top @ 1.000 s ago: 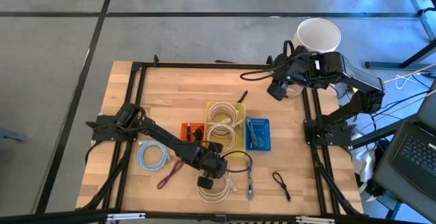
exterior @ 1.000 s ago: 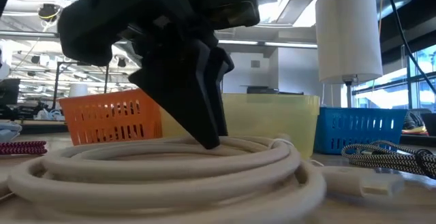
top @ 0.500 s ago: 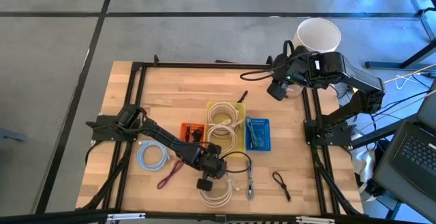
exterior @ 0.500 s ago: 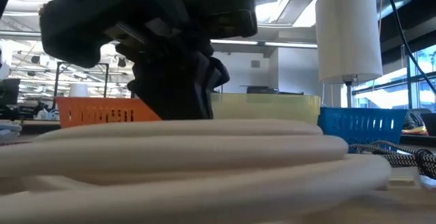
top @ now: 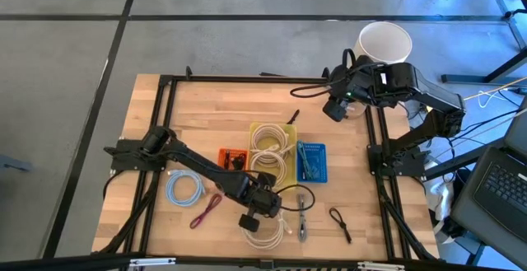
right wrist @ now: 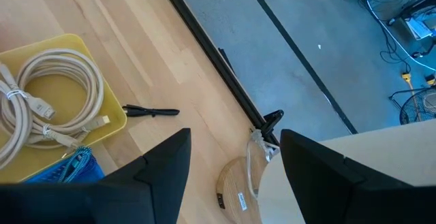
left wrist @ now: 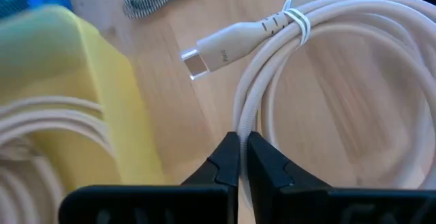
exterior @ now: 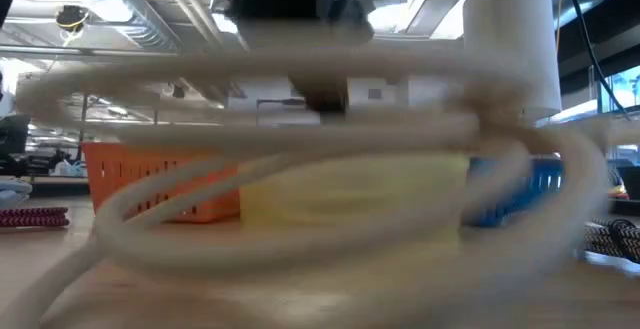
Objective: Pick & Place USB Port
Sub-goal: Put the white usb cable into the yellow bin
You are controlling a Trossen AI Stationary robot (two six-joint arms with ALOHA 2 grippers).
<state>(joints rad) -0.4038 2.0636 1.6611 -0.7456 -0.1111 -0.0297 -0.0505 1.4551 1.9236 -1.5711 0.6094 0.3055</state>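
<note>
The USB cable is a white coil bound with a thin tie, near the table's near edge. Its plug sticks out sideways in the left wrist view. My left gripper is shut on the coil and holds it above the wood. In the low view the coil hangs blurred in front of the yellow bin. My right gripper waits open by the far right corner, its fingers wide apart around. My left gripper pinches several strands of the coil's rim between its two fingertips, coming from above and pointing down. The strands run along the line of the fingers. The coil hangs tilted below the fingers, raised off the wood; whether its lowest loop still touches, I cannot tell.
A yellow bin holding white cables stands mid-table between an orange basket and a blue basket. A blue cable coil, a red cord, a braided cable and a black cord lie nearby.
My left gripper has risen with the white coil. The coil lay flat on the table a second ago; it has since tilted up on the gripper's side and lifted, and now swings in front of the bins. My right arm has kept still.
</note>
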